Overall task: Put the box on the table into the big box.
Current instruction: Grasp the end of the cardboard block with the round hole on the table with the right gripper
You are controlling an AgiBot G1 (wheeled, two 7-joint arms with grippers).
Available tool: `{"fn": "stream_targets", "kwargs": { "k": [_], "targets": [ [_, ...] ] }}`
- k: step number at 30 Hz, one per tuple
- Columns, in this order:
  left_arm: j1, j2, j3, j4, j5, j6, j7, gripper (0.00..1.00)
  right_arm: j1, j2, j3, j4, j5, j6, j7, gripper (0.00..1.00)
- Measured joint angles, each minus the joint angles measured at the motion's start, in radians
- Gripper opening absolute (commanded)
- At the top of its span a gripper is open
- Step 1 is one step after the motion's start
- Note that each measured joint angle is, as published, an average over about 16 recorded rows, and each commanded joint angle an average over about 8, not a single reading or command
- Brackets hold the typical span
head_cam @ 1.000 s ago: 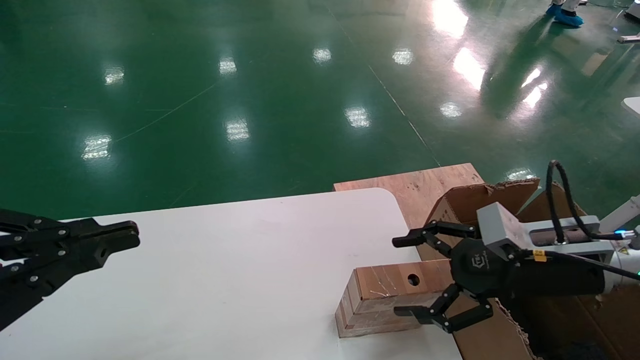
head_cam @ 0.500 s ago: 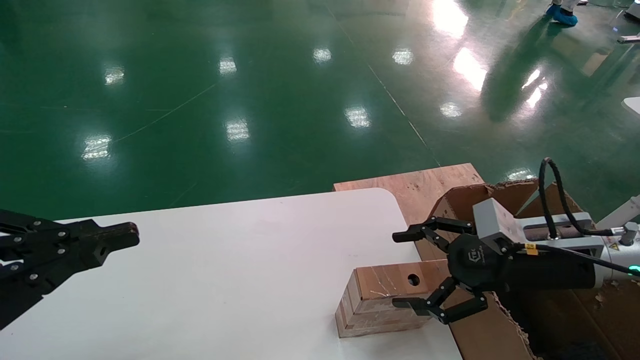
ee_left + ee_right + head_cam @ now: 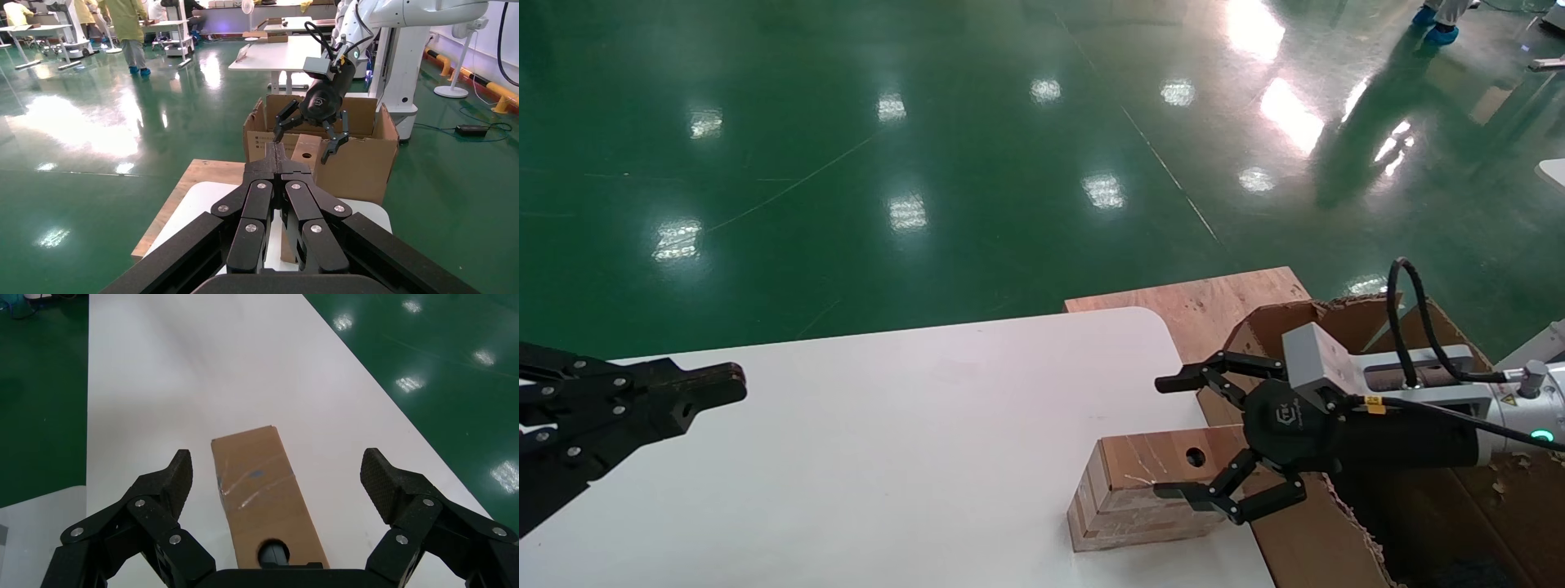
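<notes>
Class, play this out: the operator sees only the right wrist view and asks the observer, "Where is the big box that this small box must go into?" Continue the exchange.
Observer: The big box stands just off the right edge of the table, behind your open right tool and next to the box.
Operator: Is the other arm in my way?
Observer: No. The left tool is shut, over the table's far left side, well apart from the box.
</notes>
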Motion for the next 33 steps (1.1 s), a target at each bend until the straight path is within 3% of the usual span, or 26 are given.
{"fn": "stream_targets", "kwargs": {
  "k": [33],
  "targets": [
    [0.0, 0.0, 0.0, 0.0, 0.0, 0.0, 0.0, 0.0, 0.012, -0.017, -0.141, -0.136, 0.048, -0.011, -0.077, 1.0]
  ]
}}
